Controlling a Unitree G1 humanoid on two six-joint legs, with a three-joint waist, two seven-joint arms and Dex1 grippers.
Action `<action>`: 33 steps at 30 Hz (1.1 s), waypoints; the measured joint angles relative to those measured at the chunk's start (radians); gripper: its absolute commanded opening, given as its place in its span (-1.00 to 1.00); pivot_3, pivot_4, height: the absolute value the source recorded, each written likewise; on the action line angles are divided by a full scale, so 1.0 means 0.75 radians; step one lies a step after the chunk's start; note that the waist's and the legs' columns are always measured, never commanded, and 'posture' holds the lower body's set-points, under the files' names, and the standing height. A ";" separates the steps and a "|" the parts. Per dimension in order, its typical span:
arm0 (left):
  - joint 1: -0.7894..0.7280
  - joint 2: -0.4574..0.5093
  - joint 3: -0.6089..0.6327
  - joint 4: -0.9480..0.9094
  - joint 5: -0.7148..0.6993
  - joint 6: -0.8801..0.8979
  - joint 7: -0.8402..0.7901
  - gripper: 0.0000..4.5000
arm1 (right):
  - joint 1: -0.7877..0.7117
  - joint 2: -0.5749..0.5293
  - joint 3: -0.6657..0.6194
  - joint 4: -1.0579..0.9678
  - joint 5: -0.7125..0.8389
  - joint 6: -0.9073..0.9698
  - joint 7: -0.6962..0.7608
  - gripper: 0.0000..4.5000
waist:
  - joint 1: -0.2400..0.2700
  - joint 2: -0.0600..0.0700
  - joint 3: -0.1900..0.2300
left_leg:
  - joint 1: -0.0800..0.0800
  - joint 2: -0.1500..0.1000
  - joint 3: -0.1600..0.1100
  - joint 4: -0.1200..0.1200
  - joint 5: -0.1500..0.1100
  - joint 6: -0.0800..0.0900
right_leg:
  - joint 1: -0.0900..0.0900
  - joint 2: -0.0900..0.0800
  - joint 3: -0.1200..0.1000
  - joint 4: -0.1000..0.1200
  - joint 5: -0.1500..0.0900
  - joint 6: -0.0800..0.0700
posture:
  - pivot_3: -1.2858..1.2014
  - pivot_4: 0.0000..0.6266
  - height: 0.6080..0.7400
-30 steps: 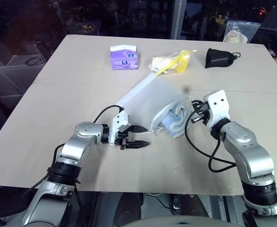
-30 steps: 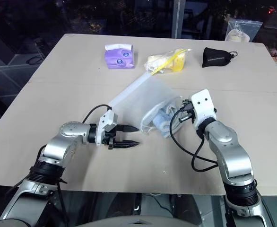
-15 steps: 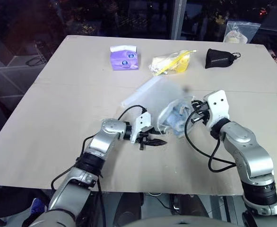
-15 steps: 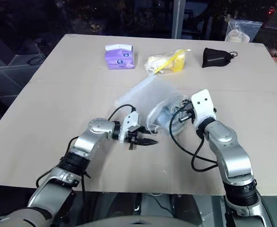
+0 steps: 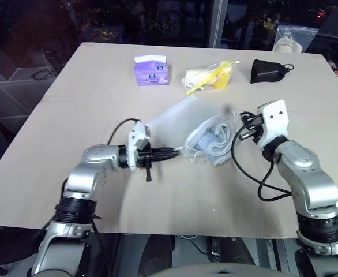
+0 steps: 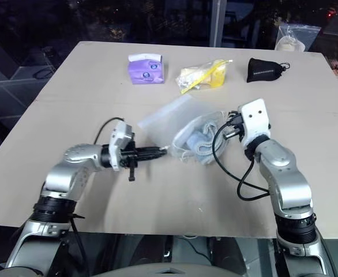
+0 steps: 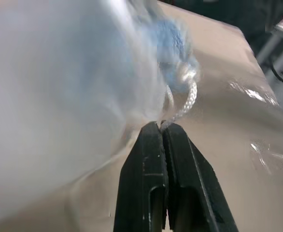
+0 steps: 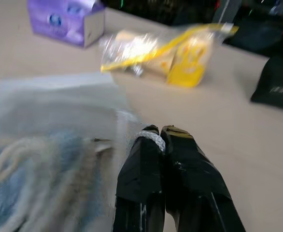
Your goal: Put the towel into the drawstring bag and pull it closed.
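The drawstring bag (image 5: 177,118), translucent white, lies mid-table with its mouth toward me. The light-blue towel (image 5: 215,138) sits inside it near the mouth. My left gripper (image 5: 173,152) points right at the left side of the mouth. In the left wrist view it (image 7: 161,126) is shut on a white cord (image 7: 182,107) of the bag. My right gripper (image 5: 241,129) is at the right side of the mouth. The right wrist view shows it (image 8: 157,133) shut with a white cord (image 8: 152,137) pinched at its tips. The bag's mouth is bunched between the two grippers.
Along the far edge of the table lie a purple tissue pack (image 5: 151,70), a clear plastic bag with yellow contents (image 5: 210,75) and a small black pouch (image 5: 268,70). Another clear bag (image 5: 293,37) is beyond the far right corner.
My left gripper reached in to the bag's mouth, shut on the cord and drew back left and upward. The right gripper rose slightly, and the bag's mouth lifted and bunched.
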 measured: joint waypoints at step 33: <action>-1.001 -0.012 0.129 1.189 0.473 -0.742 0.721 -0.99 | -0.422 -0.450 -0.258 0.163 0.088 -0.004 0.098 -1.00 | -0.006 -0.007 -0.002 | -0.005 -0.004 0.008 -0.001 -0.003 0.005 | 0.002 -0.006 0.002 -0.007 -0.002 0.011 | 0.03 -0.52 1.00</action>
